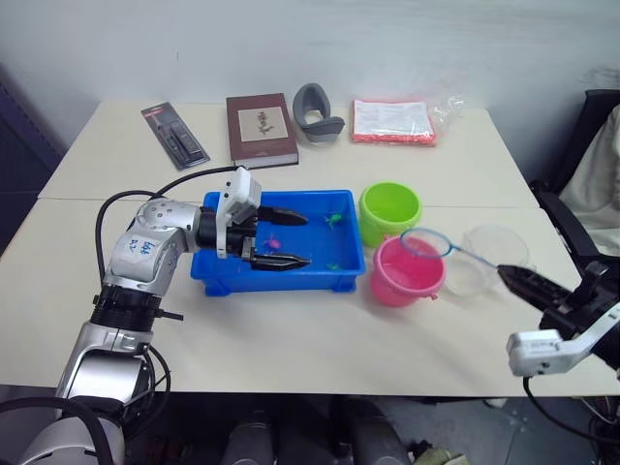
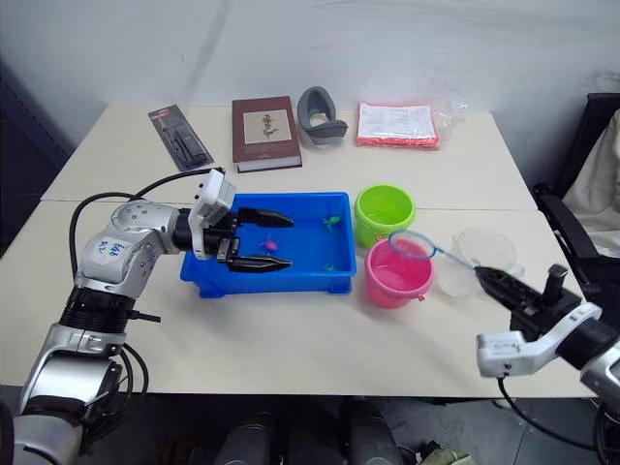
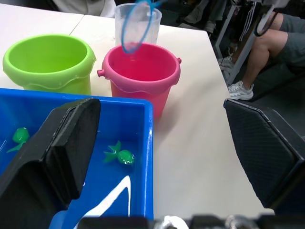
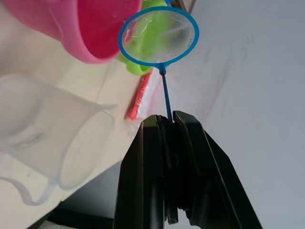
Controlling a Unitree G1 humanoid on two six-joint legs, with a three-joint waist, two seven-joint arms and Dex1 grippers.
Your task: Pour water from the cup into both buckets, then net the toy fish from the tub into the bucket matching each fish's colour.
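Netting step: right tool (image 4: 169,119) clamps net (image 1: 427,242) over pink bucket (image 1: 408,272); left tool (image 1: 283,238) released above tub (image 1: 281,276). Next: scoop a fish (image 3: 121,155).

Two buckets (image 1: 389,212), one tub (image 1: 218,276), one cup (image 1: 489,254), one net (image 1: 427,242), three visible fish (image 3: 119,155).

Two pale beige tables (image 1: 291,329) butted together w/ a seam across, in front of me. Plain white wall (image 1: 339,44) right behind. Dark chair (image 1: 581,194) w/ light cloth on it at my right. A person's bare legs (image 3: 271,43) and sneaker (image 3: 238,90) beside the table. Even, soft light.
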